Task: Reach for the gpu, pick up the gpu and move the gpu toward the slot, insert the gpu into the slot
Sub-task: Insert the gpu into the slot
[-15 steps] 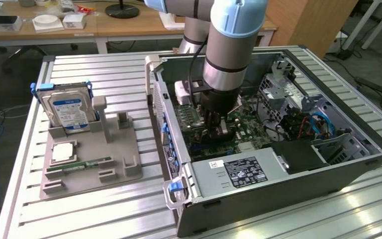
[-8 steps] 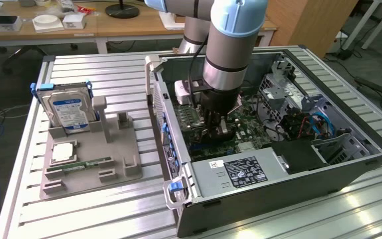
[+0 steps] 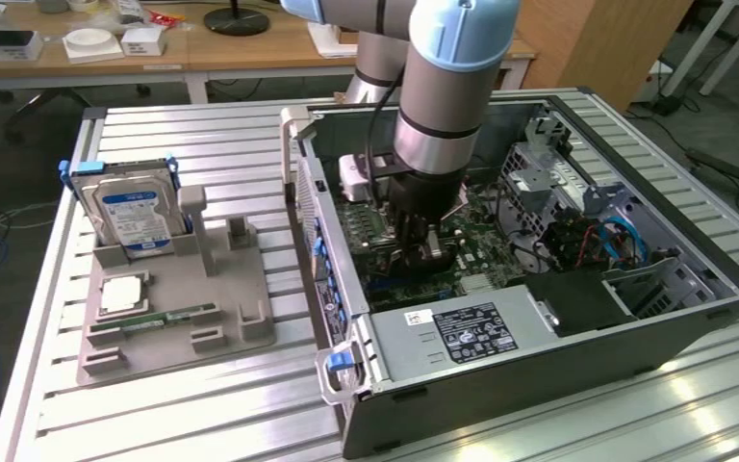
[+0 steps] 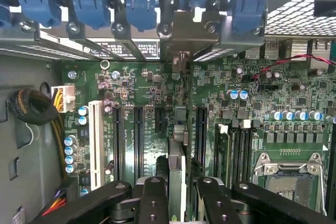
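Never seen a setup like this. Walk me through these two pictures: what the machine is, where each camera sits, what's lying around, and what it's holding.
The machine is a single robot arm with a gripper at its end, reaching down into an open computer case that lies on a slatted metal table. The exterior view is taken by a camera off the arm, looking at the whole scene. The wrist view comes from a camera on the arm's wrist, looking past the black fingers at the green motherboard.

On the exterior view's left, a grey holder carries a hard drive, standing upright, and a green memory stick.

The gripper is shut on the gpu, a thin card seen edge-on, held above the motherboard among its long slots. The metal bracket sits at the case's back wall. Whether the card is fully seated I cannot tell.
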Robot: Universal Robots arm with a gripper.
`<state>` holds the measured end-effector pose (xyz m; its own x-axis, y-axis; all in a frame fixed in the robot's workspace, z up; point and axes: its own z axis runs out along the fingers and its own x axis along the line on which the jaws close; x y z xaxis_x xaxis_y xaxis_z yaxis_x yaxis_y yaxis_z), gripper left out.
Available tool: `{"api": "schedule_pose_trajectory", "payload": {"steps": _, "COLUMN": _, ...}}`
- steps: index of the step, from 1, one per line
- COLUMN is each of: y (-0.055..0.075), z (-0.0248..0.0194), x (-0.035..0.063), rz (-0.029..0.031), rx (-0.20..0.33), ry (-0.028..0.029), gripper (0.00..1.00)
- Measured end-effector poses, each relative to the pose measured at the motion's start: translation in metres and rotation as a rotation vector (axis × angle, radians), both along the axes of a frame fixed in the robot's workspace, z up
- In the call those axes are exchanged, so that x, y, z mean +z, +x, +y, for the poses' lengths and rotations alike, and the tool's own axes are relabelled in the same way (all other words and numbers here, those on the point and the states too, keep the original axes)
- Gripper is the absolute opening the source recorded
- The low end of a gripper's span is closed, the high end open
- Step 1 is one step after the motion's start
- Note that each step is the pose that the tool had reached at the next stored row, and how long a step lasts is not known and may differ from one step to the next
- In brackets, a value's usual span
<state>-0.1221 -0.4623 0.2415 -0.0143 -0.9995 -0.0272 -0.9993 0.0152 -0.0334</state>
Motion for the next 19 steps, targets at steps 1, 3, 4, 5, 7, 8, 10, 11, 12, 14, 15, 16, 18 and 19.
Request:
{"api": "schedule_pose_trajectory", "payload": {"steps": 1, "y": 0.0005, "z": 0.0000, "x": 0.0000, "rz": 0.0000, "rx": 0.000, "ry": 0.0000, "gripper": 0.26}}
{"api": "schedule_pose_trajectory", "payload": {"steps": 3, "y": 0.0008, "z": 0.0000, "x": -0.0001, "rz": -0.0003, "rx": 0.000, "ry": 0.0001, "gripper": 0.26}}
{"api": "schedule_pose_trajectory", "payload": {"steps": 4, "y": 0.0009, "z": 0.0000, "x": -0.0001, "rz": -0.0003, "rx": 0.000, "ry": 0.0001, "gripper": 0.26}}
{"api": "schedule_pose_trajectory", "payload": {"steps": 5, "y": 0.0009, "z": 0.0000, "x": 0.0000, "rz": -0.0005, "rx": 0.000, "ry": 0.0001, "gripper": 0.26}}
{"api": "schedule_pose_trajectory", "payload": {"steps": 7, "y": 0.0010, "z": 0.0000, "x": 0.0000, "rz": -0.0016, "rx": 0.000, "ry": 0.0003, "gripper": 0.26}}
{"api": "schedule_pose_trajectory", "payload": {"steps": 8, "y": 0.0010, "z": 0.0000, "x": 0.0001, "rz": -0.0022, "rx": 0.000, "ry": 0.0002, "gripper": 0.26}}
{"api": "schedule_pose_trajectory", "payload": {"steps": 10, "y": 0.0001, "z": 0.0000, "x": -0.0003, "rz": -0.0025, "rx": 0.000, "ry": 0.0000, "gripper": 0.26}}
{"api": "schedule_pose_trajectory", "payload": {"steps": 11, "y": -0.0006, "z": 0.0000, "x": -0.0009, "rz": -0.0028, "rx": 0.000, "ry": -0.0001, "gripper": 0.26}}
{"api": "schedule_pose_trajectory", "payload": {"steps": 12, "y": -0.0013, "z": -0.0001, "x": -0.0016, "rz": -0.0026, "rx": 0.001, "ry": -0.0006, "gripper": 0.26}}
{"api": "schedule_pose_trajectory", "payload": {"steps": 14, "y": -0.0019, "z": -0.0002, "x": -0.0030, "rz": -0.0021, "rx": 0.001, "ry": -0.0010, "gripper": 0.26}}
{"api": "schedule_pose_trajectory", "payload": {"steps": 15, "y": -0.0020, "z": -0.0002, "x": -0.0037, "rz": -0.0022, "rx": 0.001, "ry": -0.0008, "gripper": 0.26}}
{"api": "schedule_pose_trajectory", "payload": {"steps": 16, "y": -0.0020, "z": -0.0002, "x": -0.0041, "rz": -0.0024, "rx": 0.001, "ry": -0.0005, "gripper": 0.26}}
{"api": "schedule_pose_trajectory", "payload": {"steps": 18, "y": -0.0020, "z": -0.0001, "x": -0.0042, "rz": -0.0025, "rx": 0.001, "ry": -0.0003, "gripper": 0.26}}
{"api": "schedule_pose_trajectory", "payload": {"steps": 19, "y": -0.0020, "z": 0.0000, "x": -0.0040, "rz": -0.0026, "rx": 0.001, "ry": -0.0001, "gripper": 0.26}}
